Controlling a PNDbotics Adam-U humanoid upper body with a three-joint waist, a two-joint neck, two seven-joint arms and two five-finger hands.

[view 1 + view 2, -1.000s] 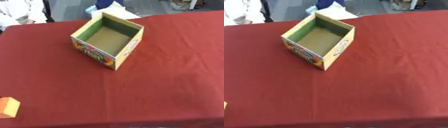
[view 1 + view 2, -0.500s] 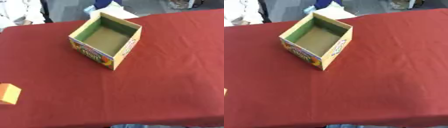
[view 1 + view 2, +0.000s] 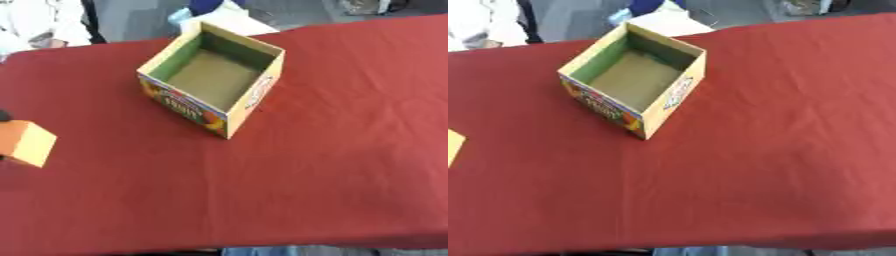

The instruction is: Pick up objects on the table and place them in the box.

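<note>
Box [image 3: 213, 80] far centre-left on table [image 3: 350, 150]; block [image 3: 26, 142] well left, nearer.

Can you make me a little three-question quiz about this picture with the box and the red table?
1. True or false: the box already has something inside it.
2. Where is the orange block? A) inside the box B) at the left edge of the view, apart from the box C) on the right side of the tablecloth
3. Fill in the missing word: the tablecloth is the colour ____.

Key:
1. False. The box is open at the top and only its bare floor shows.
2. B. The block is far left, well apart from the box. Something dark shows next to it at the edge: my left gripper, holding the block.
3. Red.
</note>
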